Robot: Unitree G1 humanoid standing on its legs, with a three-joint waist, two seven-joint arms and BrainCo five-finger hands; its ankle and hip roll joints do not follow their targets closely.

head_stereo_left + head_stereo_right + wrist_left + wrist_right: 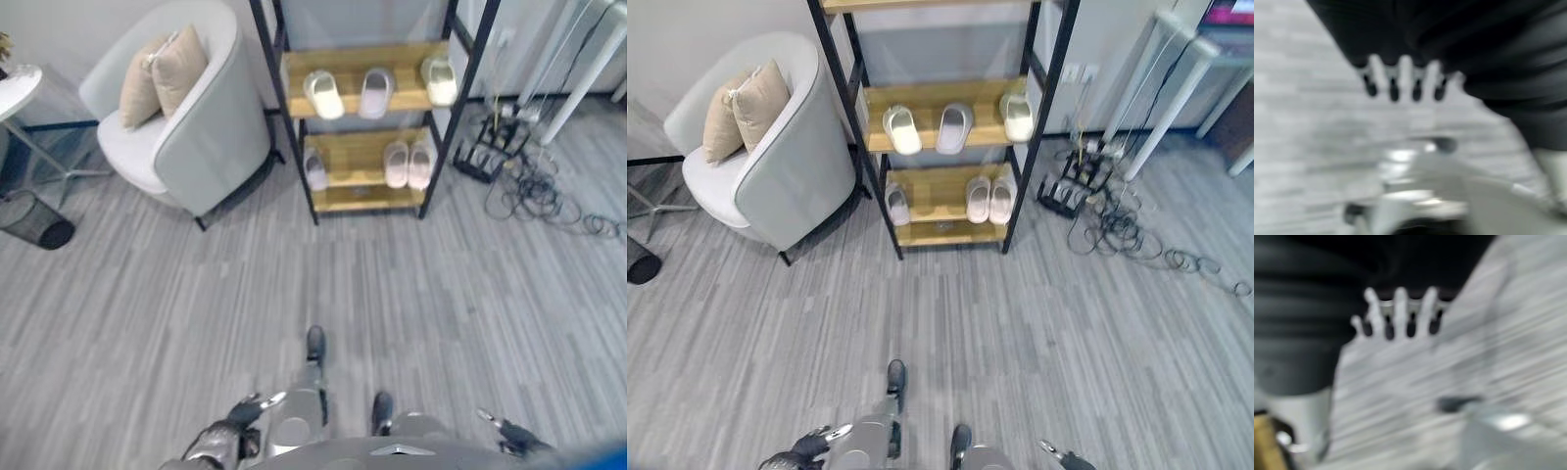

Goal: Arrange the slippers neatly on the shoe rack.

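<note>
Slippers being kept on rack point(294, 78), well apart from both hands. Upper shelf: three slippers point(376, 91) spread apart. Lower shelf: single slipper point(314, 168) at left, pair point(409, 164) side by side at right. Left hand point(231, 431) being held low near view's bottom edge, fingers straight, nothing gripped. Right hand point(516, 437) likewise low, fingers extended, nothing held. Armchair point(186, 108) with cushions point(162, 73) being seen left of rack.
</note>
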